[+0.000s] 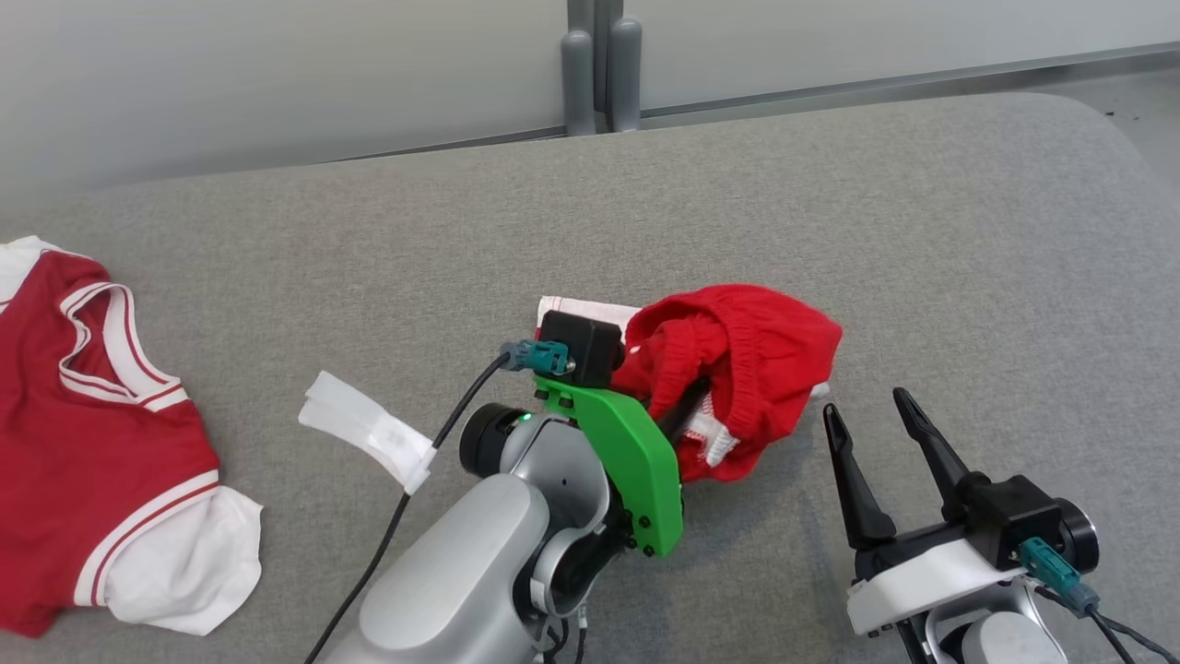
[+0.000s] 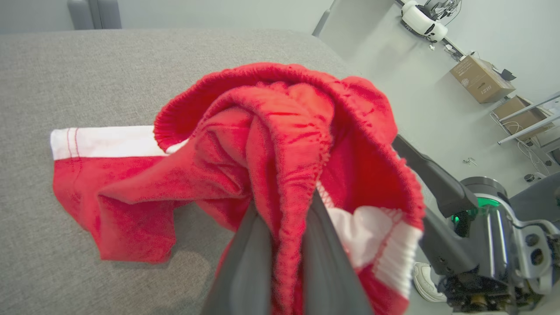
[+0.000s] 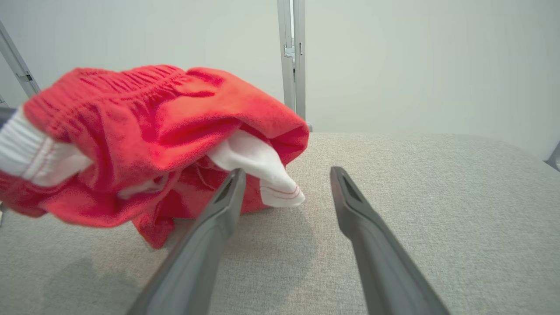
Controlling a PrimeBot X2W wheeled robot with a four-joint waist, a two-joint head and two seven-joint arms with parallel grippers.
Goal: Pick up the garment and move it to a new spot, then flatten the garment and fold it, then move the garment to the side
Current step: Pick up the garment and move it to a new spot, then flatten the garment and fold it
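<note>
The grey padded surface (image 1: 830, 203) carries a red-and-white jersey (image 1: 92, 433) spread at its left edge and a bunched red garment (image 1: 756, 360) partly resting mid-surface.

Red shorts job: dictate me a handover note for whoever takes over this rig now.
Left pincer: shut on the red shorts at the waistband; they hang bunched, one leg trailing on the grey cushion.
Right pincer: open, empty, just right of them.
Done: grasp made.
Left to do: move to new spot, flatten, fold, set aside.
Red and white shirt lies far left.
</note>
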